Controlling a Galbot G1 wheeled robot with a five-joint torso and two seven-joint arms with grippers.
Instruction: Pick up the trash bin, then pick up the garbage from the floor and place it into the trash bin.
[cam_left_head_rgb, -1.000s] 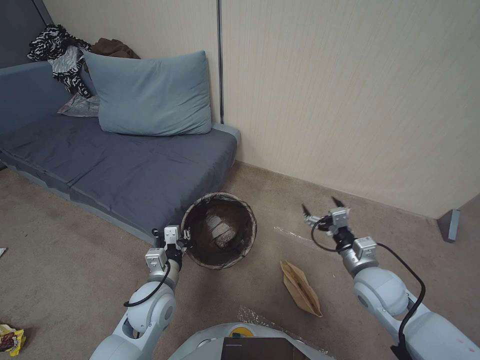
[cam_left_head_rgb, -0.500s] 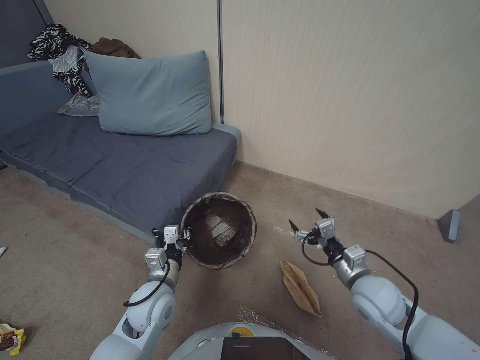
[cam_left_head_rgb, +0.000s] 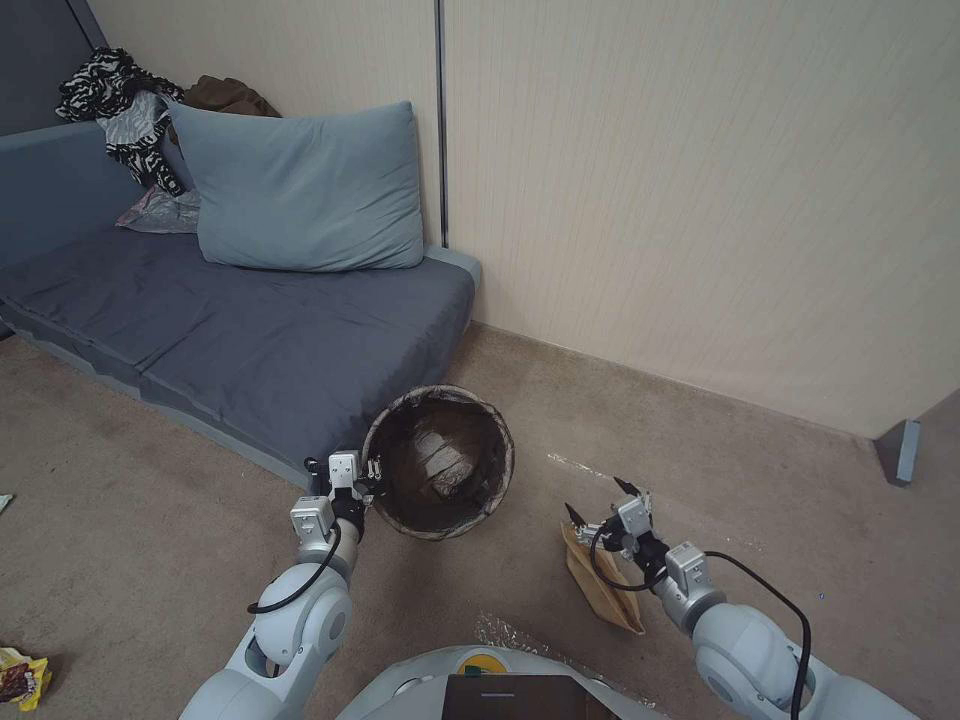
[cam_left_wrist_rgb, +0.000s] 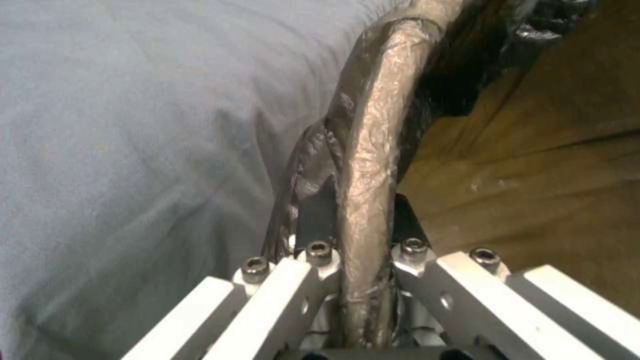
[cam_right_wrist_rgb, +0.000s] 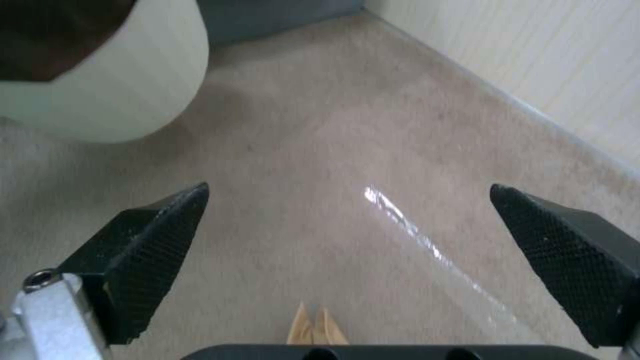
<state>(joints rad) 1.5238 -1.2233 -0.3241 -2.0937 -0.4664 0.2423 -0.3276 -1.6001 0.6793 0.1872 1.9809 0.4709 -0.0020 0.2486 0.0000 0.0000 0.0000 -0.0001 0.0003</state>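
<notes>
The trash bin (cam_left_head_rgb: 400, 500), a round bucket with a dark liner over its rim, hangs tilted by the sofa's front corner, its mouth facing me. My left gripper (cam_left_head_rgb: 366, 470) is shut on its near-left rim. In the left wrist view the liner-wrapped rim (cam_left_wrist_rgb: 367, 165) runs up between the closed fingers of the left gripper (cam_left_wrist_rgb: 363, 250). A flat brown paper bag (cam_left_head_rgb: 605, 590) lies on the carpet floor (cam_left_head_rgb: 150, 540). My right gripper (cam_left_head_rgb: 597, 500) hovers open just over the bag's far end. In the right wrist view the right gripper (cam_right_wrist_rgb: 347, 250) is wide open, with the bag's tip (cam_right_wrist_rgb: 317, 327) and the bin's white wall (cam_right_wrist_rgb: 133, 90).
A grey sofa (cam_left_head_rgb: 250, 340) with a blue pillow (cam_left_head_rgb: 300, 190) stands behind the bin, the wall (cam_left_head_rgb: 700, 200) to the right. A pale tape line (cam_left_head_rgb: 580, 465) crosses the carpet beyond the bag. A yellow snack wrapper (cam_left_head_rgb: 20, 678) lies far left. Crumpled pieces (cam_left_head_rgb: 440, 465) sit in the bin.
My right arm has come down and back toward me, from above the tape line to over the paper bag's far end, still open. The left arm and bin have not moved.
</notes>
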